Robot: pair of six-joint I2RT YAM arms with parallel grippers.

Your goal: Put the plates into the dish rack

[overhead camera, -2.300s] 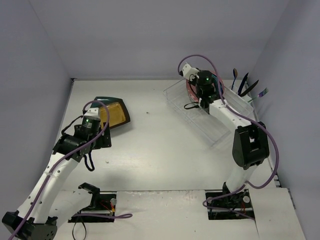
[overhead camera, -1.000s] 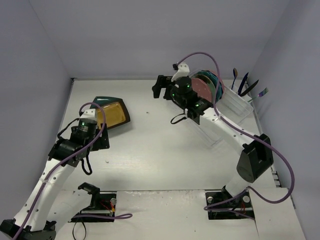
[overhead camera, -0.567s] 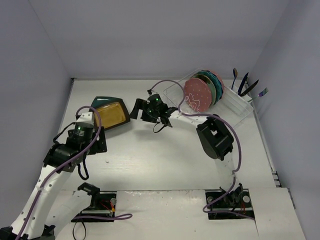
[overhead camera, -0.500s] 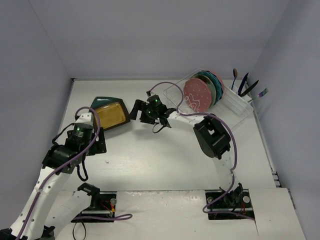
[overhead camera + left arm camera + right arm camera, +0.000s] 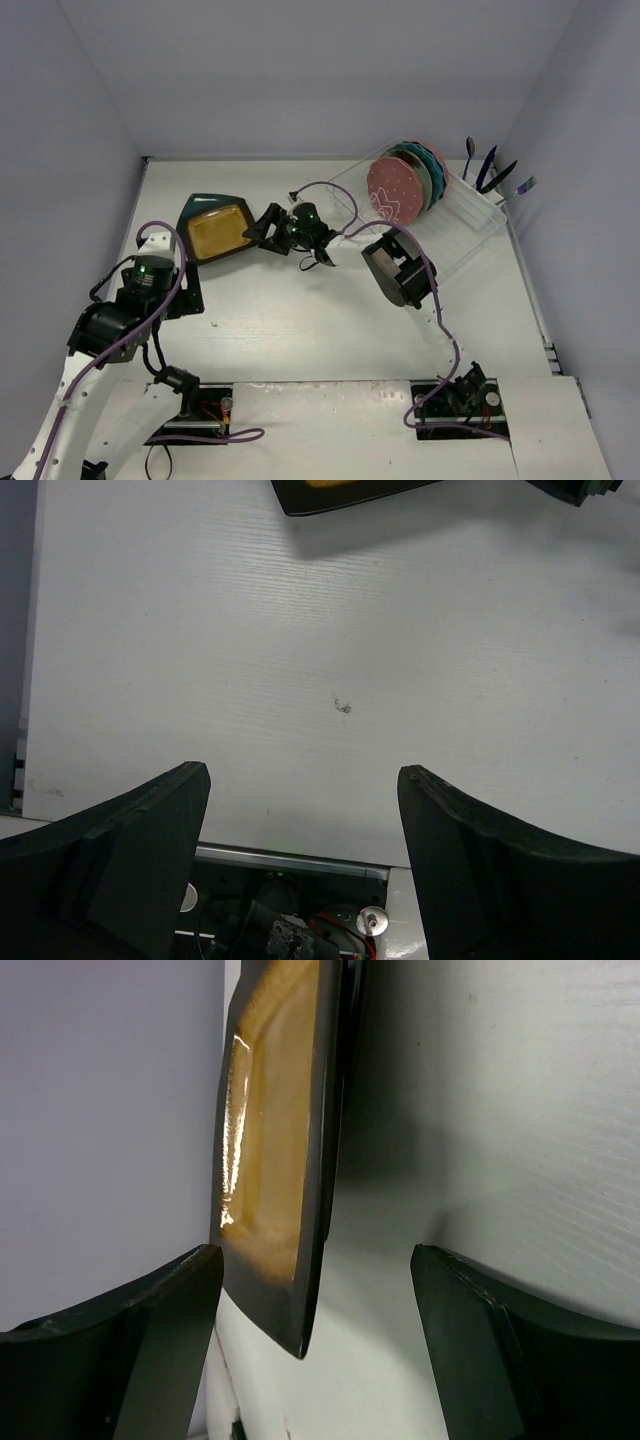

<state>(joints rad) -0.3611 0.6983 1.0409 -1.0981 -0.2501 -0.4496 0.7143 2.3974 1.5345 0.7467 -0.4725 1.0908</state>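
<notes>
Mustard-yellow squarish black-rimmed plate (image 5: 215,230) stacked on dark teal squarish plate (image 5: 203,203) on white bench (image 5: 300,310), its rim just ahead of right claw (image 5: 315,1300), between the spread fingers, apart from both. Pink dotted round plate (image 5: 393,190) upright in clear plastic dish rack (image 5: 465,230), well behind that claw. Left claw (image 5: 300,810) spread wide, empty, stack ahead.

Lab test cell: plain walls (image 5: 300,70) enclosing a white table (image 5: 300,320).
</notes>
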